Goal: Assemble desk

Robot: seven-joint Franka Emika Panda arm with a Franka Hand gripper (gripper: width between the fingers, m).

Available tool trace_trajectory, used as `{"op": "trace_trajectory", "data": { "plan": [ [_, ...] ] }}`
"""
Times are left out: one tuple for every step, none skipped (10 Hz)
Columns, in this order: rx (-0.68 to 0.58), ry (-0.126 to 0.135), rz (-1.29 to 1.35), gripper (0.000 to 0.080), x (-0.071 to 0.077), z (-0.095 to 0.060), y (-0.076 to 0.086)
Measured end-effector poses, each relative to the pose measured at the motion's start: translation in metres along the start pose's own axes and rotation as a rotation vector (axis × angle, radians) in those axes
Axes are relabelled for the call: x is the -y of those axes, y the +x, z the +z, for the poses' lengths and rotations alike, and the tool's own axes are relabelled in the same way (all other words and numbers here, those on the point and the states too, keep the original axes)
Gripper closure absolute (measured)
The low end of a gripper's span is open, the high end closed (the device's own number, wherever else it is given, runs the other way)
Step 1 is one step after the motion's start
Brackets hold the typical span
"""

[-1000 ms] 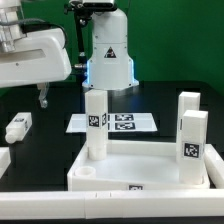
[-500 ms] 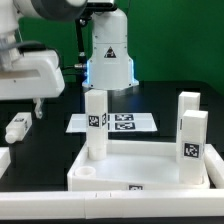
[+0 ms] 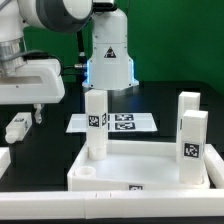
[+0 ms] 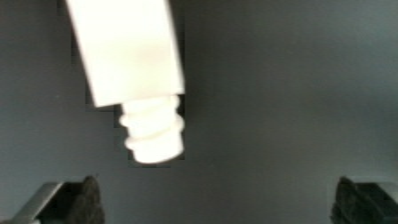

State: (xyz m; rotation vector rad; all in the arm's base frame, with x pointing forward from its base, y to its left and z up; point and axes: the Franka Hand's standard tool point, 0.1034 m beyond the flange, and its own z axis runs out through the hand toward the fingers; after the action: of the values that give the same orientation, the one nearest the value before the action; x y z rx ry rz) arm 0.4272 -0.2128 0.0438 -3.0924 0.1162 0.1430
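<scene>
The white desk top (image 3: 140,170) lies at the front with its raised rim up. Three white legs stand upright in its corner sockets: one at the back left (image 3: 95,122), two at the right (image 3: 192,145) (image 3: 188,104). A fourth leg (image 3: 18,127) lies flat on the black table at the exterior view's left. My gripper (image 3: 38,107) hangs above and just beside this lying leg, open and empty. In the wrist view the lying leg (image 4: 130,55) shows with its threaded peg (image 4: 153,130), and my open gripper (image 4: 217,203) has its dark fingertips (image 4: 71,203) far apart.
The marker board (image 3: 120,122) lies flat behind the desk top. The robot base (image 3: 108,50) stands at the back centre. A white part (image 3: 3,158) lies at the left edge of the exterior view.
My gripper has moved down and toward the lying leg at the exterior view's left. The desk top and standing legs have not moved.
</scene>
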Motion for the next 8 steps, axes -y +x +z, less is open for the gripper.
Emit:
{"op": "trace_trajectory", "data": {
  "plan": [
    [0.008,-0.009,-0.096,0.015,-0.007,0.008,-0.014],
    [0.017,-0.019,-0.158,0.015,-0.011,0.016,-0.03],
    [0.026,-0.018,-0.192,0.015,-0.012,0.021,-0.038],
    [0.022,-0.019,-0.172,0.015,-0.012,0.019,-0.035],
    [0.022,-0.019,-0.172,0.015,-0.012,0.019,-0.034],
    [0.03,-0.013,-0.147,0.015,-0.012,0.021,-0.035],
    [0.048,-0.004,-0.112,0.015,-0.014,0.025,-0.035],
    [0.062,-0.005,-0.093,0.015,-0.014,0.032,-0.039]
  ]
}}
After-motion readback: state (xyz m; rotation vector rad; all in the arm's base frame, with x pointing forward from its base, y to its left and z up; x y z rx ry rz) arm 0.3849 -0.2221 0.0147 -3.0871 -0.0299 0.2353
